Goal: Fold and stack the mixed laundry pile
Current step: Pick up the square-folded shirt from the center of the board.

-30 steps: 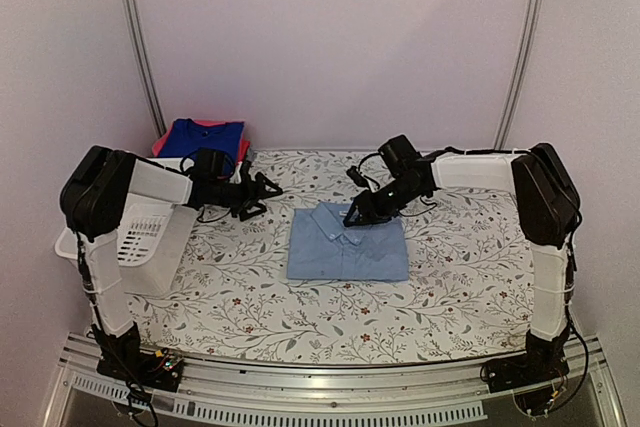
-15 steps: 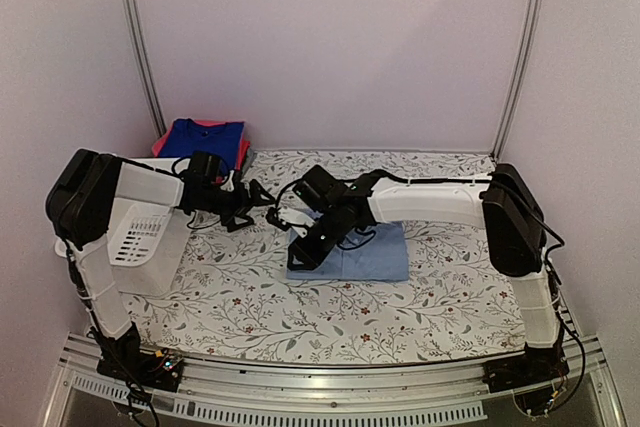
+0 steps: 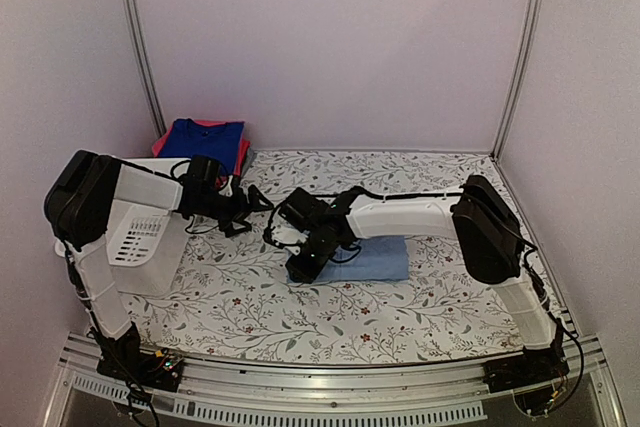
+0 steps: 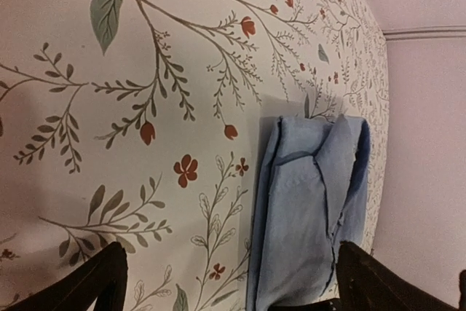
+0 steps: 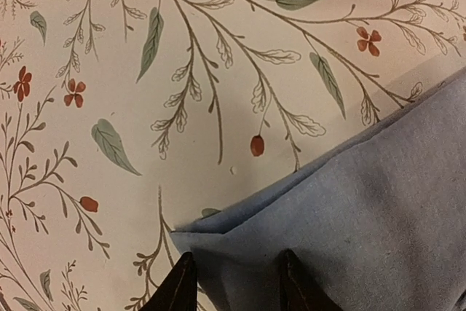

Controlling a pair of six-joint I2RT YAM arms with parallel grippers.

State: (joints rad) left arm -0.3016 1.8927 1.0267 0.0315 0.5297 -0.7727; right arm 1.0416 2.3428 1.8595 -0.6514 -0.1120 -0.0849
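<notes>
A folded pale-blue button shirt (image 3: 378, 259) lies in the middle of the floral table. My right arm reaches across it, and the right gripper (image 3: 303, 267) is down at its front-left corner. In the right wrist view the shirt's corner (image 5: 342, 216) lies under the gripper (image 5: 237, 289), whose two fingertips (image 5: 179, 288) stand apart with nothing pinched between them. My left gripper (image 3: 258, 203) hovers wide open left of the shirt. It faces the shirt (image 4: 313, 202) and holds nothing (image 4: 229, 289). A blue item on a pink-red one (image 3: 205, 137) is stacked at the back left.
A white slotted basket (image 3: 140, 237) stands at the table's left edge under my left arm. The floral tablecloth (image 3: 460, 277) runs to walls at the back and on both sides. Metal rails cross the near edge.
My right arm has swung from the shirt's collar over to its front-left corner. The left gripper has opened wider and drawn back a little to the left.
</notes>
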